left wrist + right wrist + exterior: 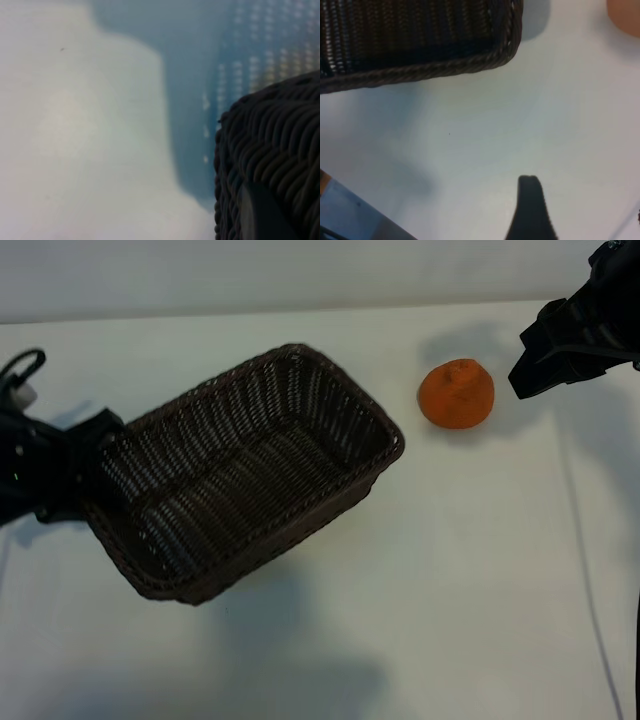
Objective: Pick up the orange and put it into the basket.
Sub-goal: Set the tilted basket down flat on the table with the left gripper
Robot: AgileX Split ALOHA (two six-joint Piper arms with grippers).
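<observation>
orange (pixel 456 394): sat on the white table (pixel 470 570), off the basket's far right corner, not touching it
basket (pixel 245 472): tilted, left end lifted
left gripper (pixel 82 472): clamped on the basket's left rim
right gripper (pixel 548 348): jaws apart, empty, high above the table

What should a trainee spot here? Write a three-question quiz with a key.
1. True or false: the orange lies inside the basket.
2. Which one grips the basket's end? A) left gripper B) right gripper
3. Fill in: the open right gripper is high above the ____ without touching it.

Key: 1 false, it lies on the table beside the basket. 2 A. 3 table.
</observation>
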